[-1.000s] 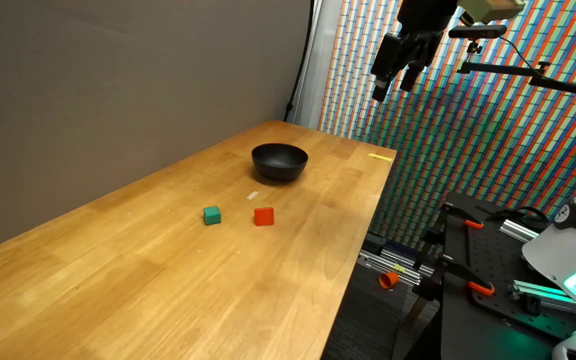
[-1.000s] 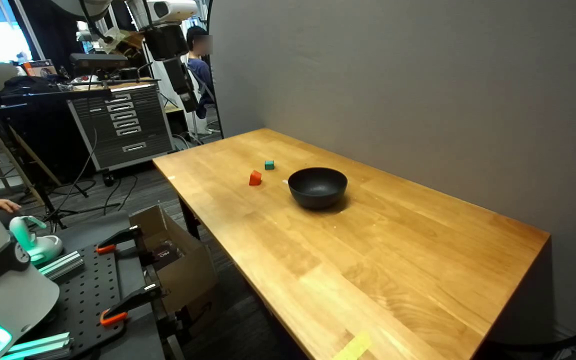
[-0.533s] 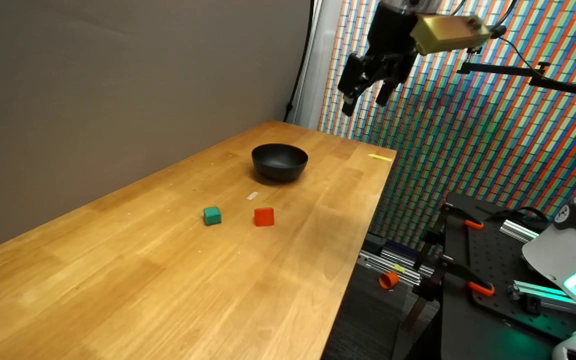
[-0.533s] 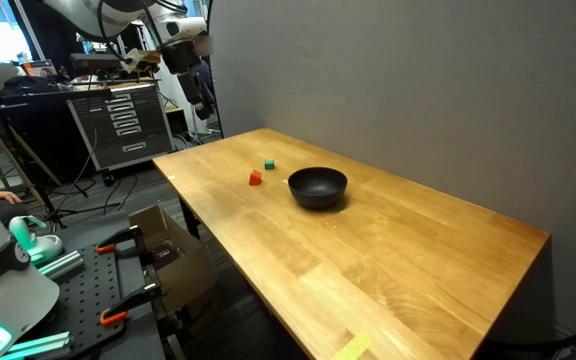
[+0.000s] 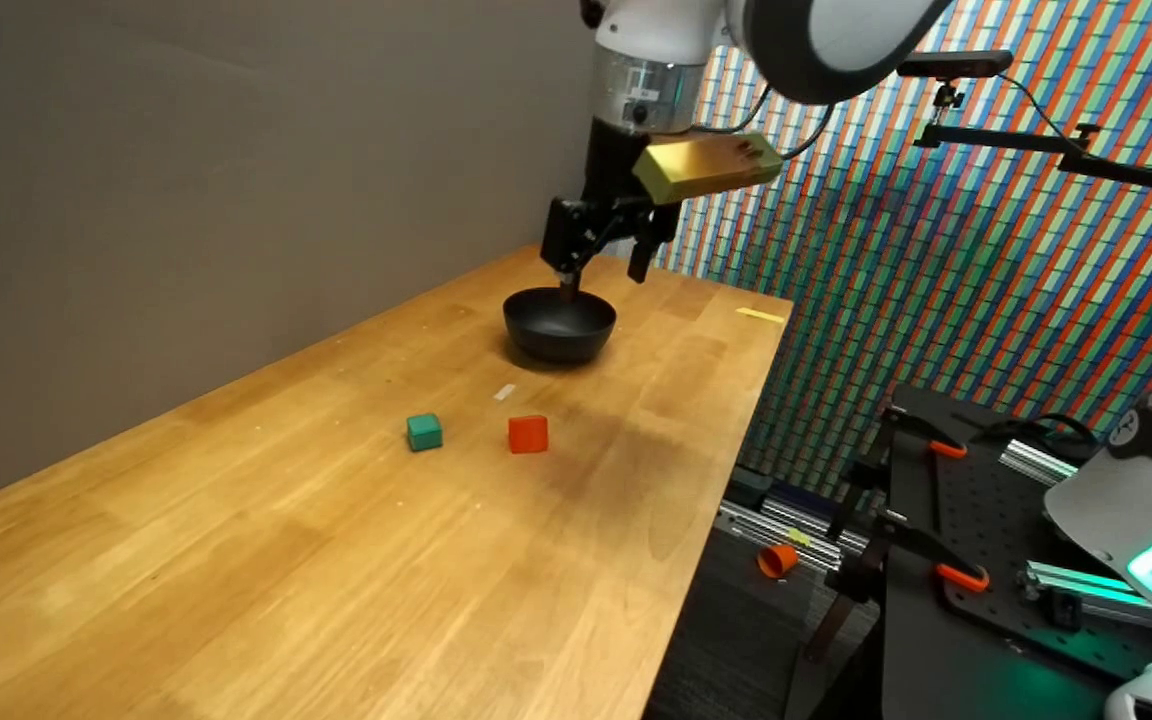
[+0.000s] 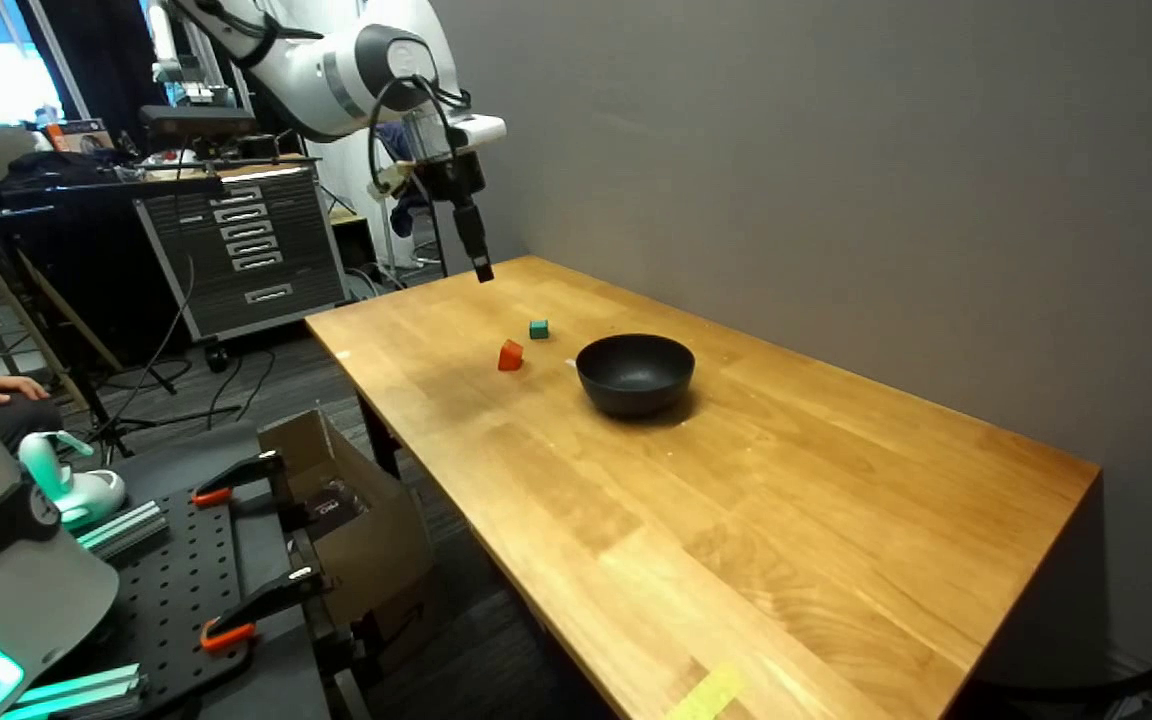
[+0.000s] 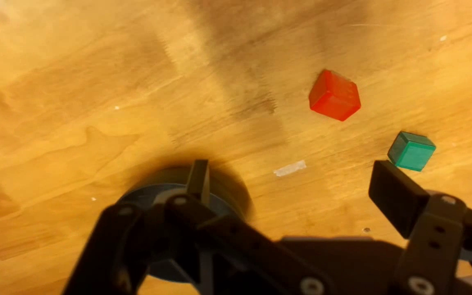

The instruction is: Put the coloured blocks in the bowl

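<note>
The red block (image 7: 334,96) and the green block (image 7: 414,153) are both being shown out on the table (image 6: 786,520), close together but not touching, with the robot base (image 5: 1111,492) being nearer the red one. Neither is being held, and neither is being contained by the black bowl (image 6: 636,375), which is being seen upright, near them but apart. Up above all that, the gripper (image 5: 604,284) is being held with its jaws wide apart, nothing being pinched between the fingers (image 7: 398,196), just table, a pale strip (image 7: 289,168) and the bowl's edge being framed there in the wrist view.

Best guess: a first pick is being set up, though which block is being aimed at can't be told. If it's red, a bit of wrist turn is probably being called for, since its sides are being seen at a slant to the fingers and corners could be getting pinched. Ideally the block is being centred in the gap before any lowering is being done, and the descent is being taken slow, tbh, so green isn't being nudged by a finger.
</note>
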`<act>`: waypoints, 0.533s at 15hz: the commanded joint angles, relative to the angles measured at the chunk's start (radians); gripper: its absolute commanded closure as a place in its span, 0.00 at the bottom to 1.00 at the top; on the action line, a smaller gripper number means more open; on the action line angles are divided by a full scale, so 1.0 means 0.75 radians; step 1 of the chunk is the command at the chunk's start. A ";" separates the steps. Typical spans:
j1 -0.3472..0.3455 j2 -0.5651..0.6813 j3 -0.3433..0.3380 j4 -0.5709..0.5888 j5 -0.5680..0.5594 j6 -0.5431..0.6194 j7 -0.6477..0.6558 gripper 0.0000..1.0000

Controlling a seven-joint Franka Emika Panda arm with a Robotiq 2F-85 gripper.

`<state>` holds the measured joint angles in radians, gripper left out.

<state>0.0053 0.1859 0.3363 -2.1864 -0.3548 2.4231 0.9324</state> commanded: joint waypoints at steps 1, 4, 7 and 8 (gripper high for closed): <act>0.153 0.294 -0.162 0.308 0.052 -0.011 -0.115 0.00; 0.234 0.447 -0.252 0.469 0.149 -0.054 -0.146 0.00; 0.332 0.543 -0.364 0.573 0.185 -0.111 -0.044 0.00; 0.347 0.566 -0.381 0.594 0.203 -0.128 -0.032 0.00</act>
<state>0.1959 0.5470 0.1243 -1.8416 -0.2294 2.3938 0.8640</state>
